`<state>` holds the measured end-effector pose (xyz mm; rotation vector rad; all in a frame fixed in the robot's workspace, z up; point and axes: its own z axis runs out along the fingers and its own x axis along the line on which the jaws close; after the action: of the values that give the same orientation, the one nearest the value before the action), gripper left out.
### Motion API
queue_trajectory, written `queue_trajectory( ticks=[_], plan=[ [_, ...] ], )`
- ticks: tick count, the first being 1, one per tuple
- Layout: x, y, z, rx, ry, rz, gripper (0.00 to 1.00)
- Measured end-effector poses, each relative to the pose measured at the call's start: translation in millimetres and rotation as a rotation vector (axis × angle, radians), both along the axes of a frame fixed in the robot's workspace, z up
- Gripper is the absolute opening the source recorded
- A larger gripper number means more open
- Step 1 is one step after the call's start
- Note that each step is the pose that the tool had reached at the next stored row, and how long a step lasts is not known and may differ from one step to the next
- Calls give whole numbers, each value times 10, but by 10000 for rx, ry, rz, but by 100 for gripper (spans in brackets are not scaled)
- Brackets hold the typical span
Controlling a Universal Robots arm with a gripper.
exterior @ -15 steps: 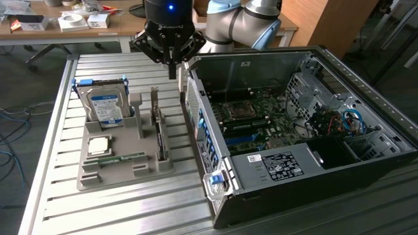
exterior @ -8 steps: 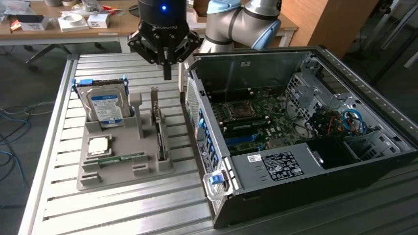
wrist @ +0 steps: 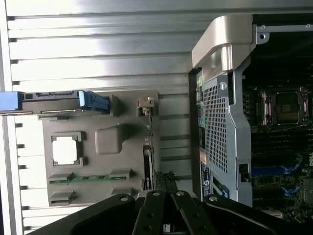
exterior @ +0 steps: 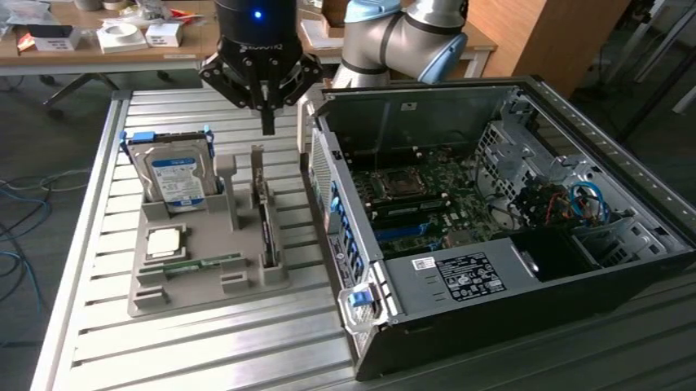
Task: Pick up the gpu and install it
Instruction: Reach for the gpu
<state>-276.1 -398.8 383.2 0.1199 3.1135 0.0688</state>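
Claw (exterior: 267,126) clenched, nothing in it, hanging above the gpu (exterior: 264,221). The gpu stands on edge in the grey tray (exterior: 185,285) mid-worktop (exterior: 98,342), on the side nearest the open computer case (exterior: 490,244).

Workshop with a slatted metal table (exterior: 196,342).
A wooden desk (exterior: 93,59) with white boxes (exterior: 120,37) stands behind; cables (exterior: 22,199) trail across the grey floor (exterior: 49,151).

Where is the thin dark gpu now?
The gpu stands on edge in the grey plastic tray, left of centre in the exterior view, between the blue-labelled silver hard drive and the open computer case.
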Motion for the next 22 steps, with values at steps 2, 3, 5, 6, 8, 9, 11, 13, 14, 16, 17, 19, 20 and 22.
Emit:
queue_trajectory(
  ticks=[2,3,5,6,8,9,11,13,14,16,17,19,20,22],
  plan=[
    [-19,0,-3,0,0,0,11],
    [-28,0,-5,0,0,0,11],
    [-42,0,-7,0,0,0,11],
    [-44,0,-8,0,-1,0,11],
    [-44,0,-8,0,-1,1,11],
    [-44,0,-7,0,0,1,11],
    [-47,-6,-7,-1,2,0,11],
    [-47,-22,-7,0,1,0,11],
    [-47,-34,-7,0,1,0,11],
    [-47,-63,-7,0,1,0,11],
    [-48,-77,-7,0,1,0,11],
    [-48,-101,-7,0,0,0,11],
    [-49,-114,-7,0,0,0,11],
    [-50,-139,-7,0,0,0,11]
  ],
)
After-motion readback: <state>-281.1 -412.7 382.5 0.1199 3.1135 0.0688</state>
